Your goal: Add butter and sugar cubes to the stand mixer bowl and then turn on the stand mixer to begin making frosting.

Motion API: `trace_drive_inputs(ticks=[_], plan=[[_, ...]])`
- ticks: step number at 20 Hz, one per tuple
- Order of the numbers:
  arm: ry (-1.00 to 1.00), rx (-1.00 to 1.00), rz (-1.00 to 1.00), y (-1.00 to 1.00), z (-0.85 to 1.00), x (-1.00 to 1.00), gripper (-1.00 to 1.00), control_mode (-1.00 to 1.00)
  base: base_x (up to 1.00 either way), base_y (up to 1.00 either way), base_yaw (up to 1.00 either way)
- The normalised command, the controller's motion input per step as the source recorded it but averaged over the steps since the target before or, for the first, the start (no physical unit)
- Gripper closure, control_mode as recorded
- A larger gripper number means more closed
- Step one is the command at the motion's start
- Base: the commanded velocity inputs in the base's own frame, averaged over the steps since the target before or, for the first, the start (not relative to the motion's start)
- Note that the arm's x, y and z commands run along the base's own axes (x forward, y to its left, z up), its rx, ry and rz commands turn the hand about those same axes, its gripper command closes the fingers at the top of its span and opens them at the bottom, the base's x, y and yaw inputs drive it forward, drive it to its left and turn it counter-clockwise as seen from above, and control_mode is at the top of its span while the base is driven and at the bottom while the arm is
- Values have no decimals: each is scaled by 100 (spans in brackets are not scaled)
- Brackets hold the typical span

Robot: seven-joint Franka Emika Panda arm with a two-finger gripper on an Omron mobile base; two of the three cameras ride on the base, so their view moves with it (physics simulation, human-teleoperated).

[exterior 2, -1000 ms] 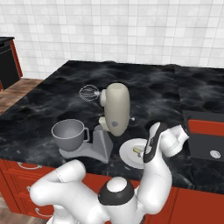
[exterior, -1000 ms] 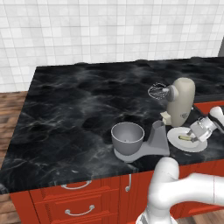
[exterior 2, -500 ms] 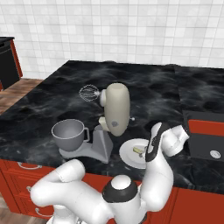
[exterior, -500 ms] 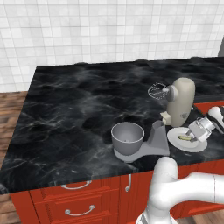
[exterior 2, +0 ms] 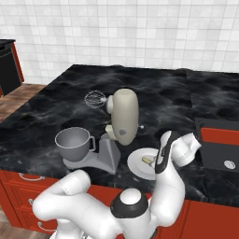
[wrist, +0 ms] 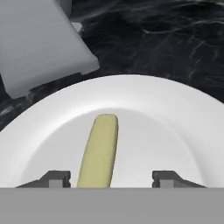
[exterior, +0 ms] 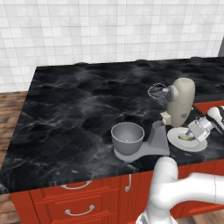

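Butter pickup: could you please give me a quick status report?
Pincer open, low over white plate. Butter lies on plate between fingertips, not gripped. Stand mixer bowl sits on the mixer base. Nothing in the way.

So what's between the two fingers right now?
In the hand view, the butter lies between the open fingers on the white plate, not yet gripped.

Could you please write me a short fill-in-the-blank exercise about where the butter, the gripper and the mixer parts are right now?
1. The butter lies on a white ____.
2. In the hand view, the butter lies between the two fingertips of the ____ gripper.
3. The stand mixer bowl sits on the mixer's grey ____.
4. The beige head of the stand mixer is tilted ____, with the whisk clear of the bowl.

Missing words: plate; open; base; up
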Motion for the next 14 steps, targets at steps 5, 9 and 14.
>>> trace_drive_inputs(ticks=[5, 9, 14], plan=[[0, -3, -7, 4, -16, 0, 100, -100, 0, 0, 0], [0, -1, -9, 0, 8, -14, 100, -100, 0, 0, 0], [-3, 1, -10, -12, 91, -37, 100, -100, 0, 0, 0]])
